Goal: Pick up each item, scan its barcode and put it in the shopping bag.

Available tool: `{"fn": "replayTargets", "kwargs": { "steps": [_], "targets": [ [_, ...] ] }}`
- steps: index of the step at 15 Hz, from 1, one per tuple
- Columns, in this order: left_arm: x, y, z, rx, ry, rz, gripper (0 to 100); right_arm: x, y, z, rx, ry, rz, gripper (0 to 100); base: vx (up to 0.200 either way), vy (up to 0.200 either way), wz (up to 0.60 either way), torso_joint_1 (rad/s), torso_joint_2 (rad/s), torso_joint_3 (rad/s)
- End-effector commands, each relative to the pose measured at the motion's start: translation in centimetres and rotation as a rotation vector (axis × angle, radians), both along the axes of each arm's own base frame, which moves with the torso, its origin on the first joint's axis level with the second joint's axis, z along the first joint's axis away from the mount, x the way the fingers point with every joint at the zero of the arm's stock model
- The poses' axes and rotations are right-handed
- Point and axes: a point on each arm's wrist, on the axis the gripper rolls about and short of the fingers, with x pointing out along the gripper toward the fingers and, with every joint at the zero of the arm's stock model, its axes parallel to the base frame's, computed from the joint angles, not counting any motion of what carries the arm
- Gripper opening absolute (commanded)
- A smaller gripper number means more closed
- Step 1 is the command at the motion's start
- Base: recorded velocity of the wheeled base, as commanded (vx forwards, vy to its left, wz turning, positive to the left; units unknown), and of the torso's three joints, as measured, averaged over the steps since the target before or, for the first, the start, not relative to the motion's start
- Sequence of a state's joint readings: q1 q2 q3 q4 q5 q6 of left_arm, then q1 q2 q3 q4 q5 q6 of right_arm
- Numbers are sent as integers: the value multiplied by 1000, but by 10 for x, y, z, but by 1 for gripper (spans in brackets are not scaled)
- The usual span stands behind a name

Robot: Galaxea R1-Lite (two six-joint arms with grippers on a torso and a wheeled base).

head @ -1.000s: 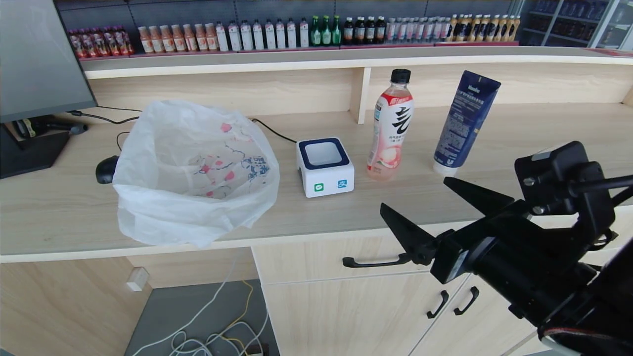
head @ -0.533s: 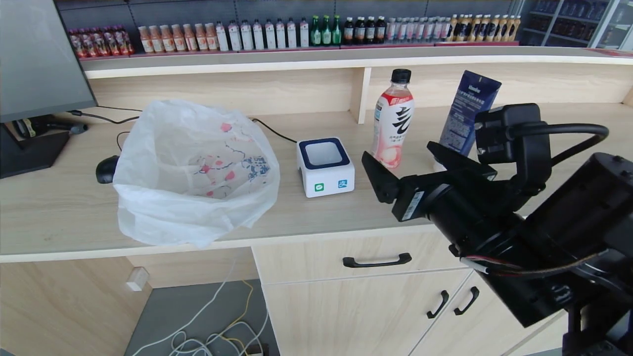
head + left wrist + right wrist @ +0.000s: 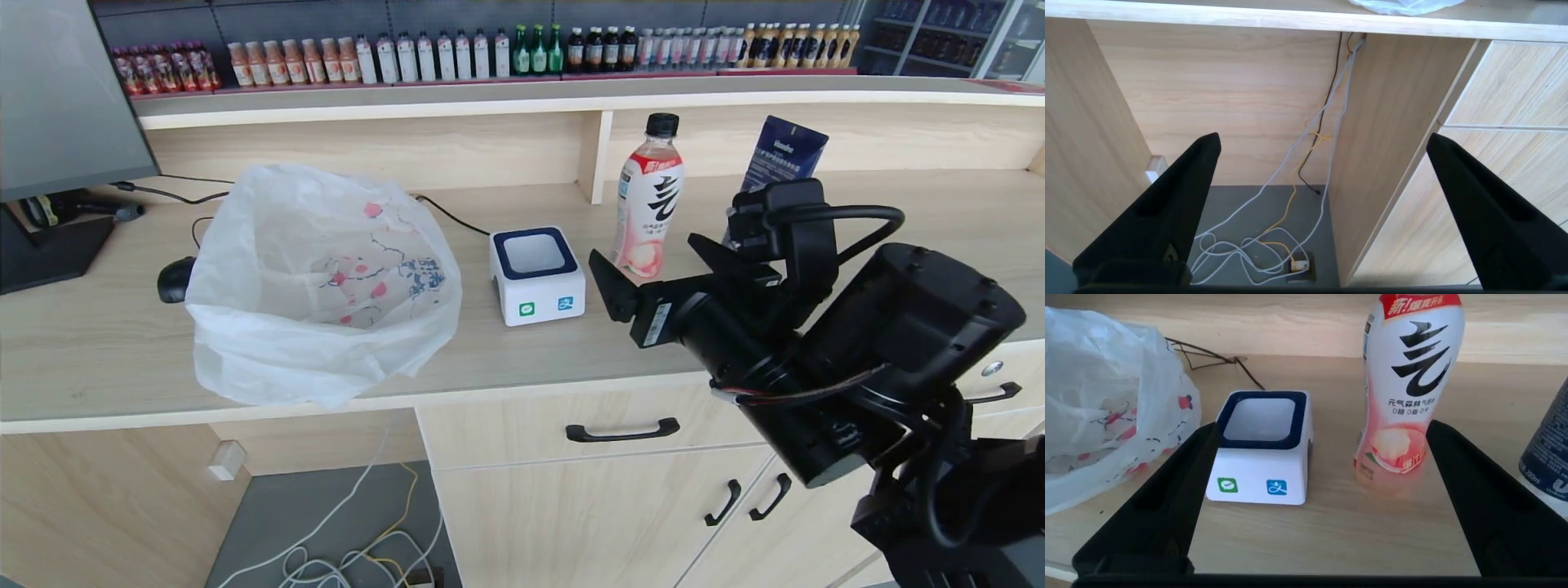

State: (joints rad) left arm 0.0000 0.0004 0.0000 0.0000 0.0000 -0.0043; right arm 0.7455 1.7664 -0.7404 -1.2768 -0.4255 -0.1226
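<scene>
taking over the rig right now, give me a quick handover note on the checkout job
Right gripper: open, empty, just in front of the pink drink bottle, fingers either side of its base in the right wrist view.
Left gripper: open, empty, just above counter height, short of the front edge, facing the cables under it.
Things: the bottle and the blue tube stand on the counter, tube to the bottle's right. The scanner is left of the bottle, and the open shopping bag is left of the scanner.
Done: neither item is picked up or bagged.
Left: grasp the bottle, scan it, bag it, then do the same with the tube.
</scene>
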Motion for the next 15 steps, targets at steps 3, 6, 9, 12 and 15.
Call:
{"fn": "replayTargets", "kwargs": {
  "steps": [3, 6, 9, 12, 15],
  "targets": [
    [0, 0, 0, 0, 0, 0, 100, 28, -21, -3, -18, -3, -43, 100, 0, 0, 0, 0, 0, 0],
    [0, 0, 0, 0, 0, 0, 100, 34, -19, -1, -16, 40, -31, 100, 0, 0, 0, 0, 0, 0],
    [0, 0, 0, 0, 0, 0, 100, 53, -12, 6, 7, 14, -31, 100, 0, 0, 0, 0, 0, 0],
    [0, 0, 0, 0, 0, 0, 100, 64, -17, -1, -9, 24, -28, 100, 0, 0, 0, 0, 0, 0],
    [0, 0, 0, 0, 0, 0, 100, 74, -25, -7, -21, 36, -40, 100, 0, 0, 0, 0, 0, 0]
  ]
}}
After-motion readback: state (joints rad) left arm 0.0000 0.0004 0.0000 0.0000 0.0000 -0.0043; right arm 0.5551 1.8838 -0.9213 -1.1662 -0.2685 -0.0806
